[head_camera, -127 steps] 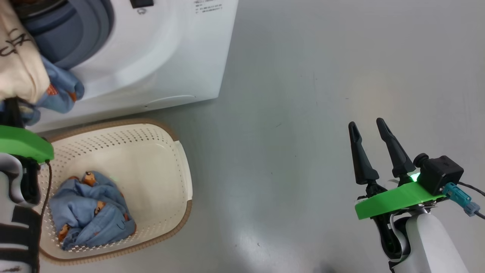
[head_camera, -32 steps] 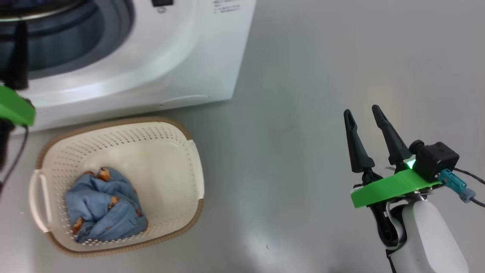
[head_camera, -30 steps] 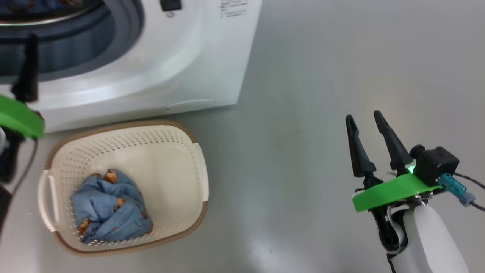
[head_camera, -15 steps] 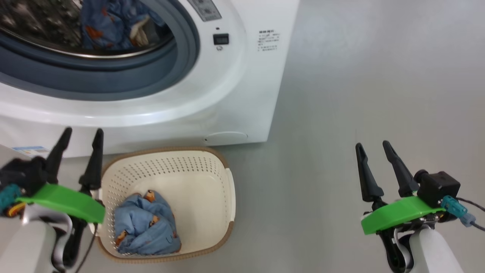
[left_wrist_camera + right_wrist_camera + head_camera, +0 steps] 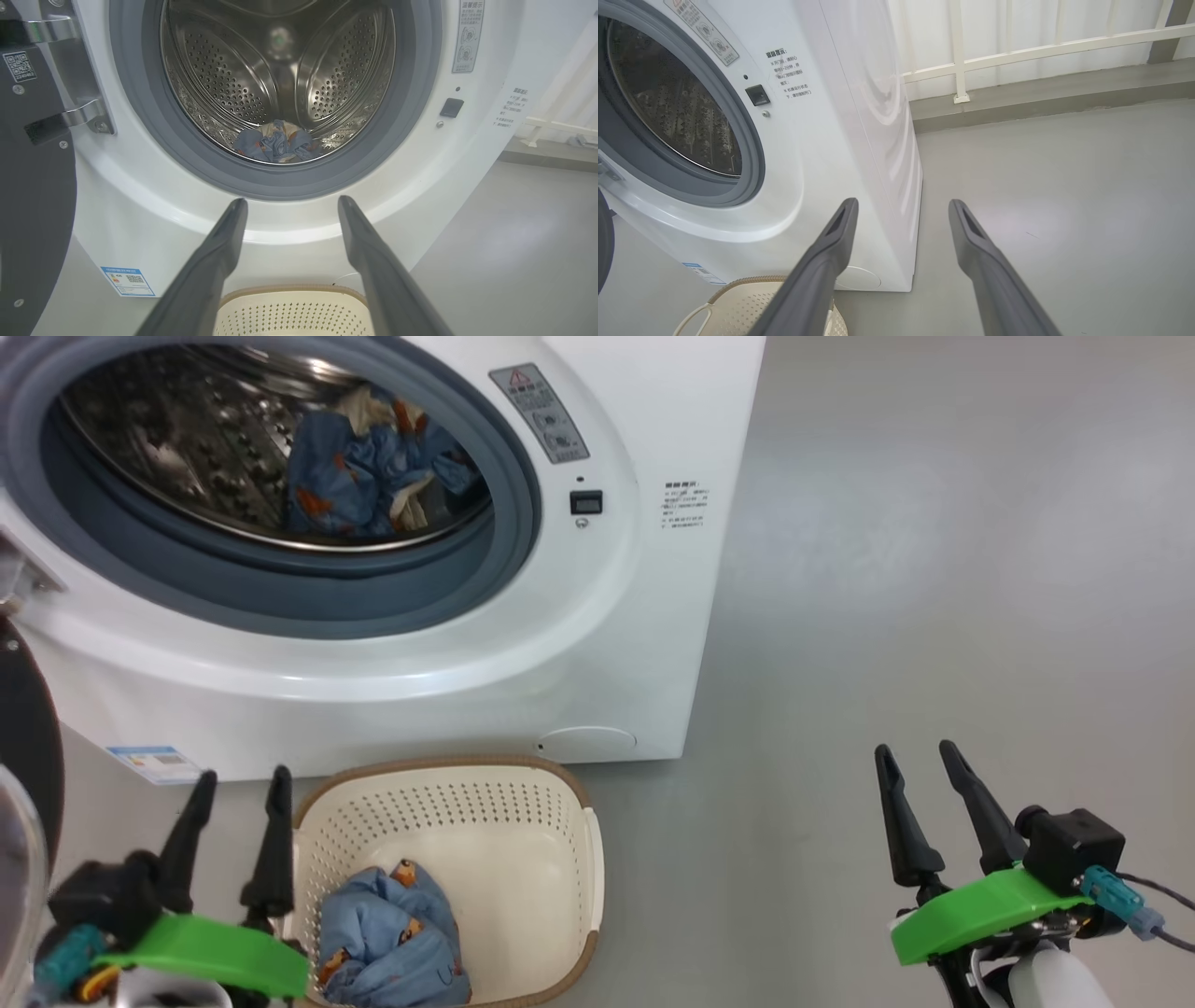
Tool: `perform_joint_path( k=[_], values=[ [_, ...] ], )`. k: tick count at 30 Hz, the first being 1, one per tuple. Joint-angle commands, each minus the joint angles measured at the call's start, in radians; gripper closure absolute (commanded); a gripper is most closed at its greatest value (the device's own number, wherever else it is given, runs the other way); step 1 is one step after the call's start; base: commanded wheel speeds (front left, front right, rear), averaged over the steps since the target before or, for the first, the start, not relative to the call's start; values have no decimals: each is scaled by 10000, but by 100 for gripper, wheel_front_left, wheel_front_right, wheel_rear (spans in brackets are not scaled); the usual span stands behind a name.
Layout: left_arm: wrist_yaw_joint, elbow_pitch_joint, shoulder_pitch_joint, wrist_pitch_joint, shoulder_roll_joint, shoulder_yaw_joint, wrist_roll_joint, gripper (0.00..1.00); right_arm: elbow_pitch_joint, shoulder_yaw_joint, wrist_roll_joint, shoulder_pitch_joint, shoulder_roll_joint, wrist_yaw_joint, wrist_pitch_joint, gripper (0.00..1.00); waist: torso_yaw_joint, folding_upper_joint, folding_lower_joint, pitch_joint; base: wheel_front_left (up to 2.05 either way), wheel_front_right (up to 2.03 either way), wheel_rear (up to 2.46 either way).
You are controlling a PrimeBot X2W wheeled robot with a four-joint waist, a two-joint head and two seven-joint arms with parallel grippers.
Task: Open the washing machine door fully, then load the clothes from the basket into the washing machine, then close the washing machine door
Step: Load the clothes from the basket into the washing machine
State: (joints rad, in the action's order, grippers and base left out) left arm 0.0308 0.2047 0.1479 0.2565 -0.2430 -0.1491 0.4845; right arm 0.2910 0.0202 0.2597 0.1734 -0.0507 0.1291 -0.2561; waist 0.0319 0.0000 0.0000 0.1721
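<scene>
Left pincer (image 5: 244,773) and right pincer (image 5: 914,747) hover spread, empty; blue printed garments (image 5: 392,933) lie in cream perforated basket (image 5: 523,859) and white washing machine (image 5: 597,644) drum (image 5: 187,439).

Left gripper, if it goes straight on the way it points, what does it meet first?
Probably the washing machine: its gasket at the bottom of the open mouth, or the white front just below. Depth is unclear.

Grey floor (image 5: 934,569) spreads across the right half of my head view, smooth and faintly glossy. Along the top of my right wrist view, a white railing (image 5: 956,46) stands on a raised grey ledge (image 5: 1041,100), with a pale wall (image 5: 1064,18) behind it.
</scene>
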Motion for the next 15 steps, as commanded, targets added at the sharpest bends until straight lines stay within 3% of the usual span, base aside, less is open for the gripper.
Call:
perform_joint_path(
  k=[1, 15],
  values=[
    [-22, -282, 24, 53, -164, 427, -207, 0, -246, -249, 127, -83, 5, 16, -57, 0, 49, 0, 0, -240, 0, 0, 0],
    [319, -582, -1340, 53, 1157, 1231, -1419, 0, -595, -508, 293, -771, 5, 16, -57, 0, 13, 0, 0, -1217, 0, 0, 0]
  ],
)
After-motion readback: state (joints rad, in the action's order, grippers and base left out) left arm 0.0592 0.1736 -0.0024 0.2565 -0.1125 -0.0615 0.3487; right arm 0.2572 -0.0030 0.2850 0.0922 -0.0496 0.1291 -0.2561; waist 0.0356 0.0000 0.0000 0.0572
